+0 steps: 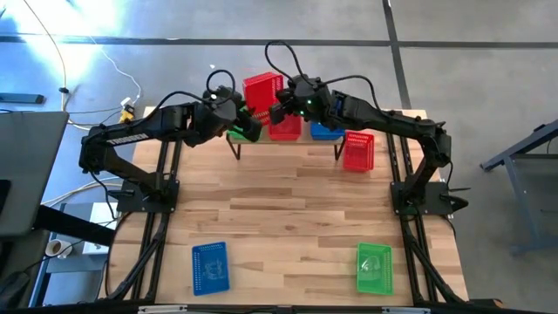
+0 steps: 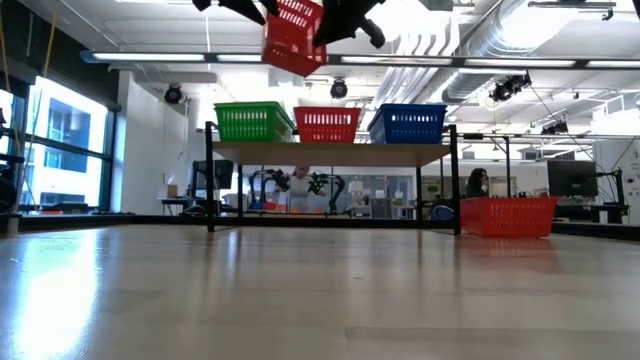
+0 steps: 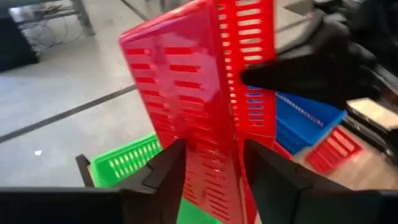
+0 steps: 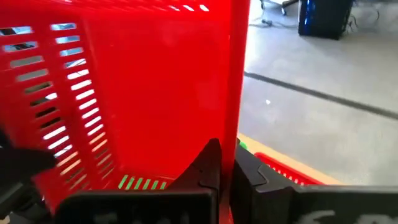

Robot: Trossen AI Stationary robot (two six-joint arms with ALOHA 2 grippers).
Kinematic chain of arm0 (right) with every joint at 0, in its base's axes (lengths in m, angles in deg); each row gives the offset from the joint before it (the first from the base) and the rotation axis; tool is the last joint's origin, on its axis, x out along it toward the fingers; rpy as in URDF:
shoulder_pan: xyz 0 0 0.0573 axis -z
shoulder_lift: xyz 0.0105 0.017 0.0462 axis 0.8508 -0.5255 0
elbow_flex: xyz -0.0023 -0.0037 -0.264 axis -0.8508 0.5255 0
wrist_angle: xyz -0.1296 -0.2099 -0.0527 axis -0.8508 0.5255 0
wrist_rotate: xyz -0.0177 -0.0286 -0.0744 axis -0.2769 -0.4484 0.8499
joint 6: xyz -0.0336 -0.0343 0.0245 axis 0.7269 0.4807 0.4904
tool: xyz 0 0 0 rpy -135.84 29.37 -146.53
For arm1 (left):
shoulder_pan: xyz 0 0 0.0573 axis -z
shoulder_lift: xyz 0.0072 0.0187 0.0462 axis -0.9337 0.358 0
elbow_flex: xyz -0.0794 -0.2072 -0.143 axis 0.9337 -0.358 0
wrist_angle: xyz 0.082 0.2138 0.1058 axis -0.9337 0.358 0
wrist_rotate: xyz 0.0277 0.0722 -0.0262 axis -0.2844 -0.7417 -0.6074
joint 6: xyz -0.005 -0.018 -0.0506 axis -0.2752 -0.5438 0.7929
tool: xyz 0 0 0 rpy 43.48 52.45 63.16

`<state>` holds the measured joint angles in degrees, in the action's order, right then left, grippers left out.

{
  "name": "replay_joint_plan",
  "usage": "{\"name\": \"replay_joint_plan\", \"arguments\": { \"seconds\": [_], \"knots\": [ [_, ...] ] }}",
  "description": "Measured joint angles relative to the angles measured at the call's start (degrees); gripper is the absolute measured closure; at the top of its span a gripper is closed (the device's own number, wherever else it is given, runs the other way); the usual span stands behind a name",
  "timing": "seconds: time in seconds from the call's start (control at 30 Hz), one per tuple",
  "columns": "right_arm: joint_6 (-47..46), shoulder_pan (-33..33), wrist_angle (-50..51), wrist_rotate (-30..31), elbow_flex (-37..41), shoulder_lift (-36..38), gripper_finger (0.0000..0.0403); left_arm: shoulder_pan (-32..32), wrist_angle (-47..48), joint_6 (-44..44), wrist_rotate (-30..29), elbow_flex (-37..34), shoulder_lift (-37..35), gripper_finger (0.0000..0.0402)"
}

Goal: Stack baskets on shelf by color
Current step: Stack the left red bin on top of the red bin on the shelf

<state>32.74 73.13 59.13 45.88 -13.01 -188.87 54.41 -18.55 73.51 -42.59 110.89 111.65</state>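
Note:
A red basket (image 2: 293,35) hangs tilted in the air above the shelf (image 2: 330,152). My right gripper (image 4: 231,168) is shut on it. My left gripper (image 3: 214,168) is open, with one finger on each side of the same basket's slotted wall (image 3: 205,124). In the high view the left gripper (image 1: 251,125) and the right gripper (image 1: 277,112) meet at this basket (image 1: 261,92) from opposite sides. A green basket (image 2: 252,122), a red one (image 2: 327,124) and a blue one (image 2: 410,122) stand side by side with their bottoms on the shelf plank. My left gripper has the basket's wall between its open fingers (image 3: 168,171); I cannot tell whether either finger touches it. My right gripper pinches one thin wall of the red basket (image 4: 235,118), seen edge-on, between its two fingers. It comes from the table's right, roughly level. The basket is lifted clear and tilted.
A further red basket (image 1: 358,150) lies on the tabletop just right of the shelf. A blue basket (image 1: 209,266) and a green basket (image 1: 375,268) lie near the table's front edge, with bare wood between them and the shelf.

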Motion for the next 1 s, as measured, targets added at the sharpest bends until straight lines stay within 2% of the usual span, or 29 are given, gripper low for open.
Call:
{"name": "replay_joint_plan", "arguments": {
  "seconds": [0.17,0.37,0.47,0.6,0.8,1.0],
  "knots": [
    [-0.87,0.90,0.23,0.07,0.00,0.00,0.0403,0.00,-0.11,-4.74,0.83,0.00,-0.35,0.0224],
    [-1.20,1.24,2.46,2.02,-2.36,0.00,0.0403,-0.86,-0.01,-7.06,3.01,0.02,-1.83,0.0223],
    [-0.44,1.68,7.17,4.09,-6.01,0.00,0.0403,-1.18,0.17,-8.33,3.01,0.02,-2.92,0.0224],
    [-3.18,3.55,14.54,3.32,-11.82,0.20,0.0403,-1.52,0.11,-10.27,2.98,0.02,-4.68,0.0224],
    [-11.04,7.24,23.67,-3.38,-16.54,0.11,0.0403,-1.66,0.22,-14.95,2.39,0.02,-6.64,0.0225],
    [-19.31,11.16,27.64,-14.37,-16.61,-0.21,0.0403,-1.66,0.61,-16.72,2.34,0.02,-7.73,0.0224]
  ]
}}
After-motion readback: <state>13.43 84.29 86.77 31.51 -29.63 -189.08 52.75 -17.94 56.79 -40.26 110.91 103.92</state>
